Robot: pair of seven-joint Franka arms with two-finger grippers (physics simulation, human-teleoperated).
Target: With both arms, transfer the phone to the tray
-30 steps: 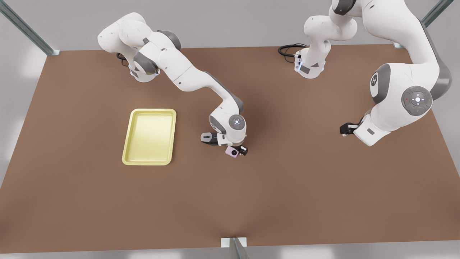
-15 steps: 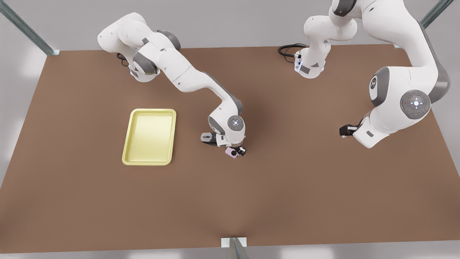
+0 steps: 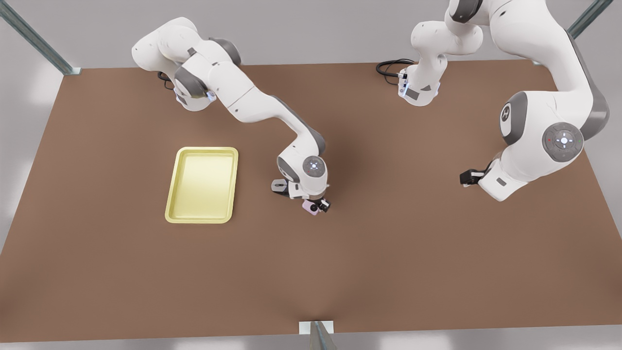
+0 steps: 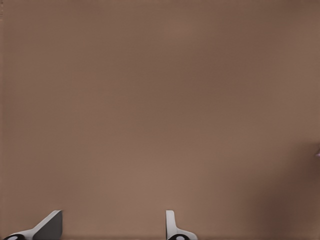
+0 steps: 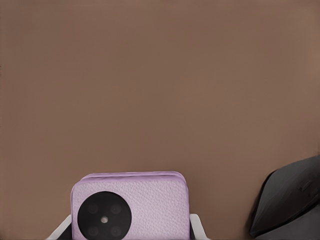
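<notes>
Near the middle of the brown table [image 3: 388, 253], the right gripper [image 3: 318, 205] is clamped on the pale pink phone [image 3: 309, 206], with a grey mouse [image 3: 279, 184] just beside it. The yellow tray [image 3: 203, 184] lies well apart on the front view's left. The left gripper [image 3: 465, 177] waits far right, fingers [image 4: 171, 226] apart.

Phone [image 5: 131, 209] cut off at frame edge; mouse [image 3: 279, 184] half hidden under wrist; left gripper [image 3: 465, 177] too small to read.
</notes>
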